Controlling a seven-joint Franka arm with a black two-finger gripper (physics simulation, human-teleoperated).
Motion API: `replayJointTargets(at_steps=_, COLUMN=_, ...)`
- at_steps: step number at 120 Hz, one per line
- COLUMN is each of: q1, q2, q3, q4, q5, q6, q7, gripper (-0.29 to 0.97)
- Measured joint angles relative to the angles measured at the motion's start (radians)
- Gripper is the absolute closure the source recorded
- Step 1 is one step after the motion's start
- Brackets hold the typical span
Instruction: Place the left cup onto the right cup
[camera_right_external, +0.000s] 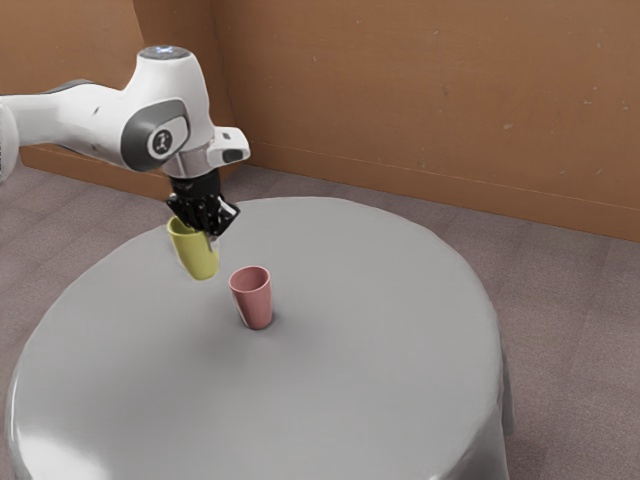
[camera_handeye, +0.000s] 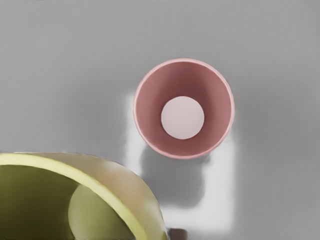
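Note:
A yellow-green cup hangs slightly tilted above the grey round table, and my black gripper is shut on its rim. The same yellow-green cup appears large and close under my hand in the wrist view, mouth up. A pink cup stands upright on the table, a short way toward the exterior view's right and nearer the front than the held cup. The wrist view looks straight down into the pink cup, which has nothing inside it.
The table's rounded edge drops off at the exterior view's right. A brown wall with a baseboard runs behind the table, and a grey carpeted floor surrounds it.

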Motion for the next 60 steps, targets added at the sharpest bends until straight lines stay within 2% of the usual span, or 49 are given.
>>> replayJointTargets(at_steps=60, q1=-0.004, q2=0.092, q3=-0.037, q4=0.101, q5=-0.005, q6=-0.004, q7=-0.045, gripper=0.78)
